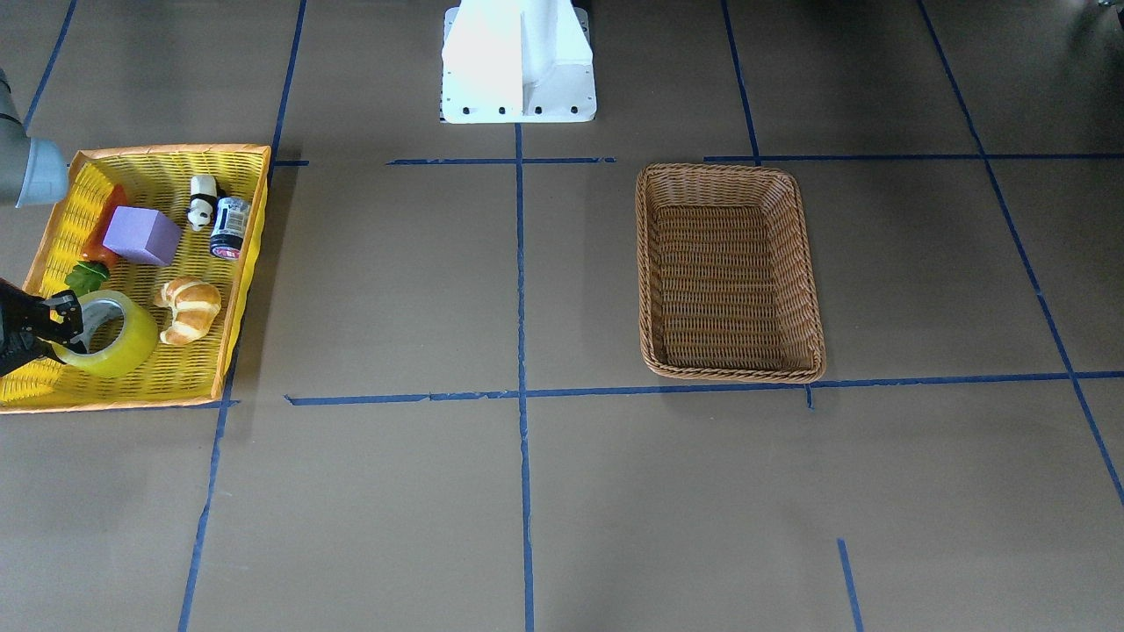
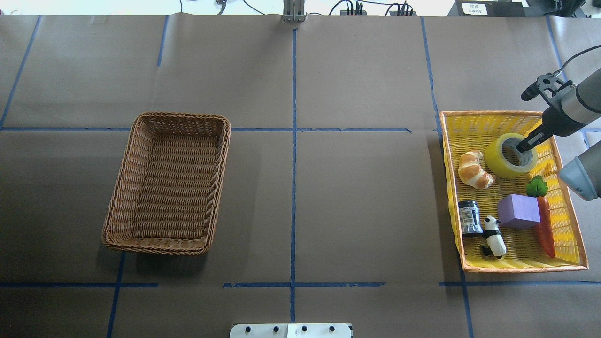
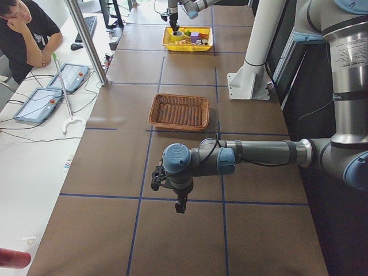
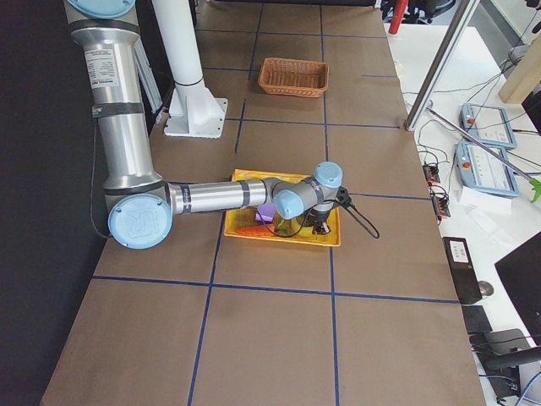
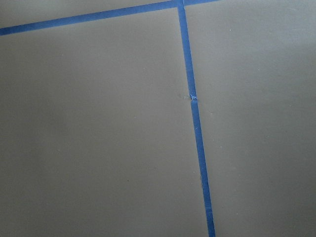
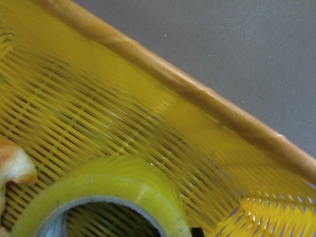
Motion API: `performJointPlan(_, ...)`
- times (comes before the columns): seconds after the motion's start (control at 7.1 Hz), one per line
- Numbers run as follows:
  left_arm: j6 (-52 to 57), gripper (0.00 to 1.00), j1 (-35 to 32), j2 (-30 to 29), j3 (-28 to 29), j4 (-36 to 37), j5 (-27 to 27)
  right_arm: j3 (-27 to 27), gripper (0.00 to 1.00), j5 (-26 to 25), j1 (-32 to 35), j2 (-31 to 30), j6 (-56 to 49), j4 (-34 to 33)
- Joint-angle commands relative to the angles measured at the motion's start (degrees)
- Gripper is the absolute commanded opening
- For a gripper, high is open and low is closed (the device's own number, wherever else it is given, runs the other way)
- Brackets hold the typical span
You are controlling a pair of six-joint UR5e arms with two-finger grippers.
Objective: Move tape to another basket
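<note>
The tape, a yellow-green roll with a grey core, sits tilted in the yellow mesh basket; it also shows in the overhead view and the right wrist view. My right gripper has one finger inside the core and appears shut on the roll's wall; it also shows in the front view. The brown wicker basket is empty on the other half of the table. My left gripper hangs over bare table; I cannot tell whether it is open.
The yellow basket also holds a croissant, a purple block, a carrot, a panda figure and a dark can. The white robot base stands between the baskets. A person sits beside the table.
</note>
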Motion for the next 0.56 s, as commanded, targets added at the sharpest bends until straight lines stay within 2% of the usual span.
performJointPlan(0.0,-0.05,1.0,-0.01,0.05,0.0,0.0,0.0,0.23,0.0,0.38,0.08,-0.01,0.28,-0.04)
performJointPlan(0.42,0.3,1.0,0.08,-0.39,-1.05,0.0,0.61,1.38,0.0,1.52,3.41,-0.18,1.95,-0.39)
